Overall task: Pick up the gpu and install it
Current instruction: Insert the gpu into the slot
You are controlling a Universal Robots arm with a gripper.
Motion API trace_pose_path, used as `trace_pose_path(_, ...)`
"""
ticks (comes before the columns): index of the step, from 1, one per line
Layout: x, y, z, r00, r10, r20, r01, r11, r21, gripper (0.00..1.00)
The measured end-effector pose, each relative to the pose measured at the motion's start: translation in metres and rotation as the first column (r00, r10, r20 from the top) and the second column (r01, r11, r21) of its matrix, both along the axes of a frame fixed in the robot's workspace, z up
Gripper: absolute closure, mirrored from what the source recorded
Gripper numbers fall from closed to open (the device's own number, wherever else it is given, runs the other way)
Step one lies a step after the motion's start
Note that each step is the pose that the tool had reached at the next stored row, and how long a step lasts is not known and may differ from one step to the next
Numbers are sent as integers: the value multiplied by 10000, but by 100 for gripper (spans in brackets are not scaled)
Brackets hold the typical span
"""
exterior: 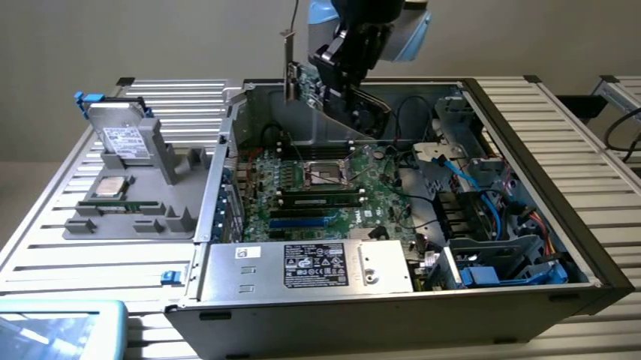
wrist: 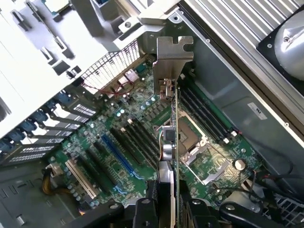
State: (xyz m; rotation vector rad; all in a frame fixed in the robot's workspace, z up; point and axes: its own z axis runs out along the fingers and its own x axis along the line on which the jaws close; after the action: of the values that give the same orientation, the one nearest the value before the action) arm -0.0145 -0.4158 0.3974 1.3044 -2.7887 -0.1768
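The gpu pairs a bare, satin metal bracket with green circuit board — the case is matt dark sheet metal, the bench ribbed pale metal.

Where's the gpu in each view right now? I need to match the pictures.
Exterior view: gpu held upright in the gripper, above the open case.
Wrist view: gpu edge-on in the gripper, over the motherboard.
Shared landmark: the CPU socket.

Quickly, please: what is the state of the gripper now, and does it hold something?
Gripper: jaws closed on the gpu, holding it above the open computer case.
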Motion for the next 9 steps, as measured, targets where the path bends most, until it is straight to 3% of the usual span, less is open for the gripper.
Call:
trace_pose_path(5, 0, 0, -6, 9959, 909, 4, -909, 9959, 1, 72)
trace_pose_path(9, 0, 0, -11, 9865, 1639, 9, -1639, 9865, 1, 72)
